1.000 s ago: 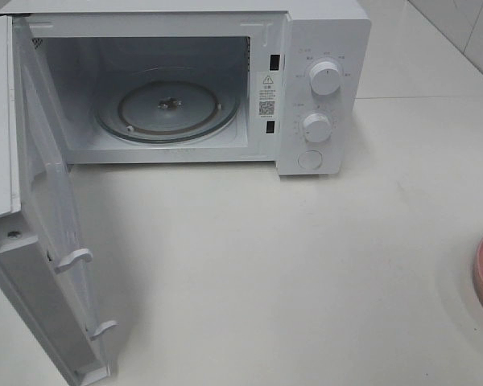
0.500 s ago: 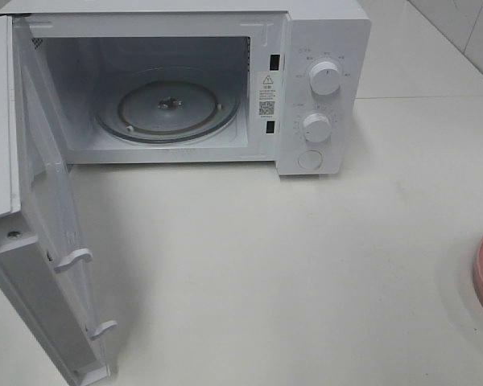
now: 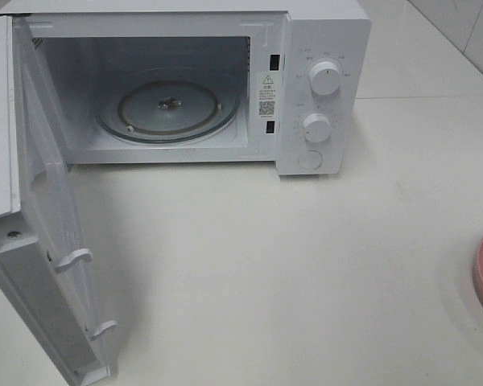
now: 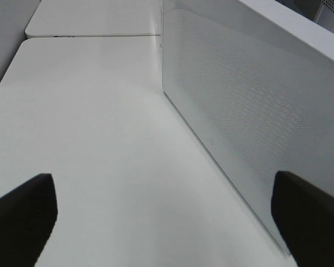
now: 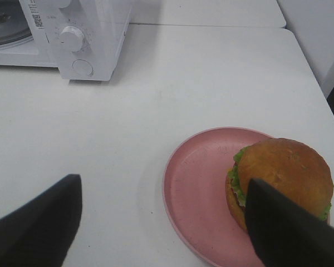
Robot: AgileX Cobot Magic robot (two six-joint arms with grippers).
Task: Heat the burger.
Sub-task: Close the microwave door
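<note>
Pink plate (image 5: pixel 203 189) on white desk (image 3: pixel 290 257) carries burger (image 5: pixel 284 172), right of microwave (image 3: pixel 322 48), door (image 3: pixel 40 265) swung wide, glass turntable (image 3: pixel 167 108) bare. Right tool (image 5: pixel 161 222) spread above plate; left tool (image 4: pixel 161 217) spread beside door.

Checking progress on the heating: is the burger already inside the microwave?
No, the microwave turntable is bare; the burger sits on the pink plate.

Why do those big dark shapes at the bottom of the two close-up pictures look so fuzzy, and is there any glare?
Left wrist view: the open end effector's fingers sit too near the lens, so they blur; the microwave door is softly lit. Right wrist view: same blurred fingers, the burger sharp. Exterior high view: even light, mild shine on the glass turntable.
</note>
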